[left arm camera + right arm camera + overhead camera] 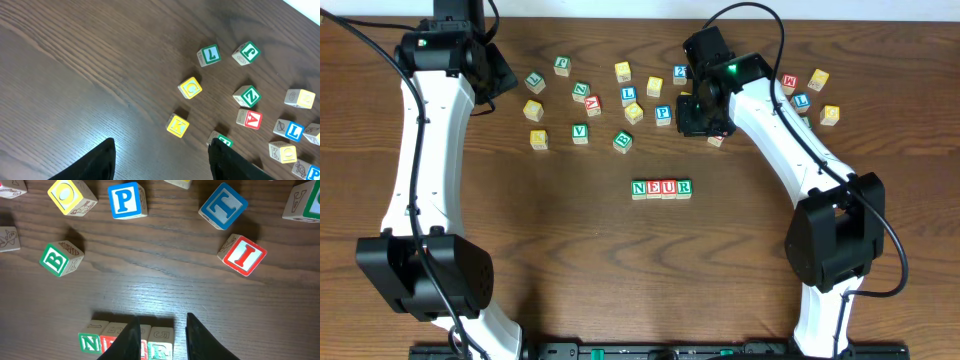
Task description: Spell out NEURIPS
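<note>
A row of cubes reading N, E, U, R [661, 188] lies at the table's middle. In the right wrist view the row [125, 337] is partly hidden behind my fingers. The red I cube [243, 255] lies tilted to the right, and in the overhead view this I cube [716, 140] peeks out from under my right gripper [703, 122]. The blue P cube [127, 200] [663, 115] lies among the loose cubes. My right gripper [162, 332] hangs above the table, open, with nothing in it. Far left, my left gripper [500, 78] [160, 155] is open and empty.
Loose cubes are scattered across the back: a green B [57, 259], a blue T [223, 206], a yellow O [70, 195], a yellow K [177, 125], a red A [249, 119] and a blue L [290, 130]. A small group [810, 92] lies at the far right.
</note>
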Controlling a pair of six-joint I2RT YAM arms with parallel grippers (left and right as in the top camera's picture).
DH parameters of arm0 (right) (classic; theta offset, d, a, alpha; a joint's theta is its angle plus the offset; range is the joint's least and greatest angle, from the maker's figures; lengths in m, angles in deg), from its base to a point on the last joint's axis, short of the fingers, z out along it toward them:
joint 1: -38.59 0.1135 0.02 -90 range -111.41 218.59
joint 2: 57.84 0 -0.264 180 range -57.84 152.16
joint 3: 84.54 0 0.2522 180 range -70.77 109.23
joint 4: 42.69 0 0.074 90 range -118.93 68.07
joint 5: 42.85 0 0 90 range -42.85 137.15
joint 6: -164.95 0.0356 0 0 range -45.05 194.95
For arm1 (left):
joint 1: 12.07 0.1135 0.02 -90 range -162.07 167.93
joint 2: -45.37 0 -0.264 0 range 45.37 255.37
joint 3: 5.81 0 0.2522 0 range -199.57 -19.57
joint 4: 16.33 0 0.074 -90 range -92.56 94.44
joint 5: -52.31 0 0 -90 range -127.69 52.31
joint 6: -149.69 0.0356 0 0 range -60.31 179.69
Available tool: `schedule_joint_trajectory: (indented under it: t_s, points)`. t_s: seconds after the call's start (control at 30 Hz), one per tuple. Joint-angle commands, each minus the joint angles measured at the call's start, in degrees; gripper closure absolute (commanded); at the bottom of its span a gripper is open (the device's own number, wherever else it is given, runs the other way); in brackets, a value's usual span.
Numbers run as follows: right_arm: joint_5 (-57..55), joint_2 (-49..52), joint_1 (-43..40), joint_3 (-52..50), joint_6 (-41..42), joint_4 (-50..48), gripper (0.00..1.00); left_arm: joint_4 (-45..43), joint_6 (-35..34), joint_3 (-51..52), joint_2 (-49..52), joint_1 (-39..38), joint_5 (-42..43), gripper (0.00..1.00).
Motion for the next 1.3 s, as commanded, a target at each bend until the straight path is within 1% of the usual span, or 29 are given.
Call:
schedule_joint_trajectory:
  t_s: [0.0, 0.2, 0.3, 0.57, 1.27]
  points:
    - [0.2, -0.8, 0.2, 1.1, -0.7, -0.2, 0.76, 0.3, 0.3, 0.2, 0.8, 0.1, -0.8, 0.41]
    - [-0.7, -0.8, 2.1, 1.1, -1.7, 0.1, 0.79, 0.4, 0.3, 0.2, 0.8, 0.1, -0.8, 0.41]
    - [-3.5, -0.8, 2.6, 1.1, -1.5, 0.9, 0.80, 0.3, 0.3, 0.2, 0.8, 0.1, -0.8, 0.41]
    - [-3.5, -0.8, 2.8, 1.1, 0.0, 1.1, 0.81, 0.3, 0.3, 0.2, 0.8, 0.1, -0.8, 0.41]
    - [-4.2, -0.8, 2.0, 1.1, 0.6, 2.1, 0.80, 0.3, 0.3, 0.2, 0.8, 0.1, -0.8, 0.41]
